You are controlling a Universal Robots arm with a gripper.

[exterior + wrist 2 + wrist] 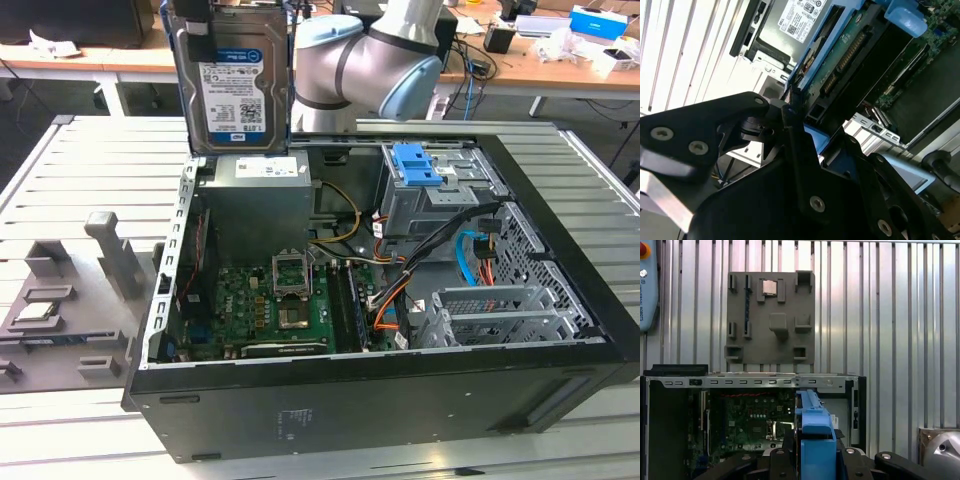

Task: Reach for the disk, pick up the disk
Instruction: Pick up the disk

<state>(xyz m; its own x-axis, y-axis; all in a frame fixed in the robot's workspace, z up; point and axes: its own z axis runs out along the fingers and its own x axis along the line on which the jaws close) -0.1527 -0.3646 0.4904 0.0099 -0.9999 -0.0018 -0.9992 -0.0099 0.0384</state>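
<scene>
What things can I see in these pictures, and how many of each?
flat silver-metal disk with blue plastic rails: one, silver and blue, held upright above the case.
open metal computer case: one, black, lying on the table.
motherboard: one, green, inside the case.
plastic latch piece: one, blue, atop the drive cage.
moulded fixture plate: one, grey, beside the case at the exterior view's left.
slatted metal table: one, pale grey, under everything.
robot arm: one, silver-grey with light blue caps, behind the case.
gripper: one, black, shut on the disk.

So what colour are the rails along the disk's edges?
Blue; the rails on the disk show best in the first wrist view.
</scene>
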